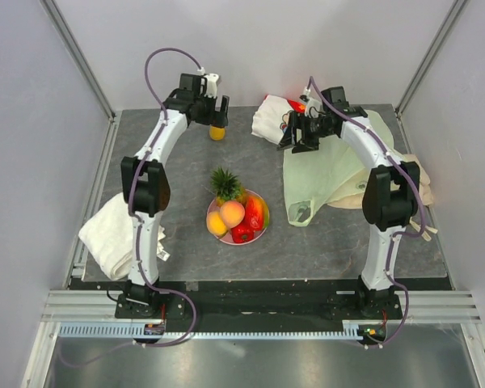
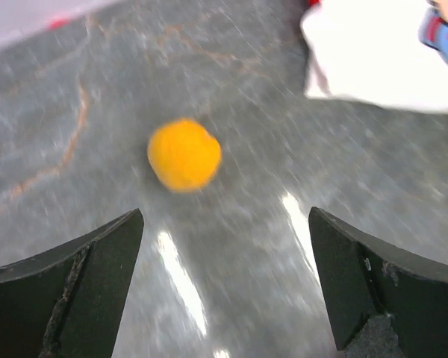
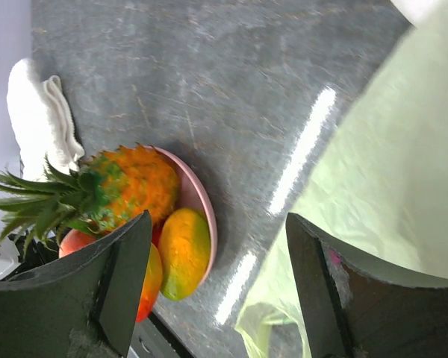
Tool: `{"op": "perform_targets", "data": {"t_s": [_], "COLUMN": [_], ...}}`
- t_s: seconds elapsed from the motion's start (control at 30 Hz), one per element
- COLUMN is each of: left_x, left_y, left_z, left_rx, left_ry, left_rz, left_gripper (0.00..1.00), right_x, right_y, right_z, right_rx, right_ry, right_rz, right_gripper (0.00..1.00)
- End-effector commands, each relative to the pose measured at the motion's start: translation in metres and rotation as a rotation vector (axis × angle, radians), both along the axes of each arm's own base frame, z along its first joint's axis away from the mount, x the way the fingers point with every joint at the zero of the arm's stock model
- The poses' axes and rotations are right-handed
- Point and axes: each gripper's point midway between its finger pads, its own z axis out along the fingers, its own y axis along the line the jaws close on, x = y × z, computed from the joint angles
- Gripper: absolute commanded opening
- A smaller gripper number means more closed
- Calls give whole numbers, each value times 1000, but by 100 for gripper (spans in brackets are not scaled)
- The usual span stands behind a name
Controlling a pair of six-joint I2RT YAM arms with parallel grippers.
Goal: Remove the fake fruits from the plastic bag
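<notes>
the grey table (image 1: 186, 162) carries everything. the biggest task item, the pale-green plastic bag (image 1: 339, 174), lies slack and flattish on the right side, its long axis running far to near with a handle loop at the near end. no bulge shows in it, so it is probably empty, though its far end sits under the right arm and cannot be checked.

the pink plate (image 1: 263, 230) at centre holds the pineapple (image 1: 224, 184), a peach (image 1: 232, 212), a mango (image 3: 184, 250) and a red pepper (image 1: 244, 233).

the loose orange (image 2: 184, 154) rests on bare table at the far side, well apart from bag and plate. it lies just ahead of the left gripper (image 2: 225, 216), left of the gap's centre; the fingers stand wide apart and grip nothing. being round, it offers no preferred axis. the left arm is clearly nearer to it; the right gripper (image 3: 218, 220), fingers also apart and empty, hangs beside the bag's left edge.

the overhead view places the orange under the left claw; only the left wrist view, blurred, shows clear table between them. the right wrist view shows the plate's near contents and a broad stretch of the bag.
</notes>
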Motion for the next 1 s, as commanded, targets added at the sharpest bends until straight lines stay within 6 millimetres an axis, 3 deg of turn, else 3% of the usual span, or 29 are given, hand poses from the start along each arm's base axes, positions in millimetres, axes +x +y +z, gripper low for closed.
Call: {"op": "perform_targets", "data": {"t_s": [0.0,0.07,0.23,0.47,0.7,0.77,0.8,0.9,0.97], "left_x": [47,50,47,57,50,49,48,52,52], "left_y": [23,22,12,-10,-11,-8,-8,-6,-5], "left_z": [15,7,-39,-58,-69,-70,-65,-46,-23], "left_rx": [102,108,94,64,77,88,86,89,92], "left_ry": [-159,-155,-69,-79,-41,-37,-45,-89,-130], "left_rz": [46,42,-8,-66,-60,-57,-59,-54,-61], "left_gripper": [99,99,97,89,78,64,39,2,2], "right_x": [-5,-7,-6,-4,-2,0,1,3,3], "right_y": [-14,-17,-24,-29,-31,-30,-30,-31,-32], "right_z": [32,30,27,28,27,29,28,25,24], "right_rx": [-6,-11,-19,-33,-43,-41,-42,-49,-52], "right_ry": [-93,-89,-80,-84,-86,-95,-92,-91,-91], "right_rz": [-18,-23,-42,-54,-62,-60,-60,-62,-61], "right_gripper": [80,80,81,81,82,82,82,82,82]}}
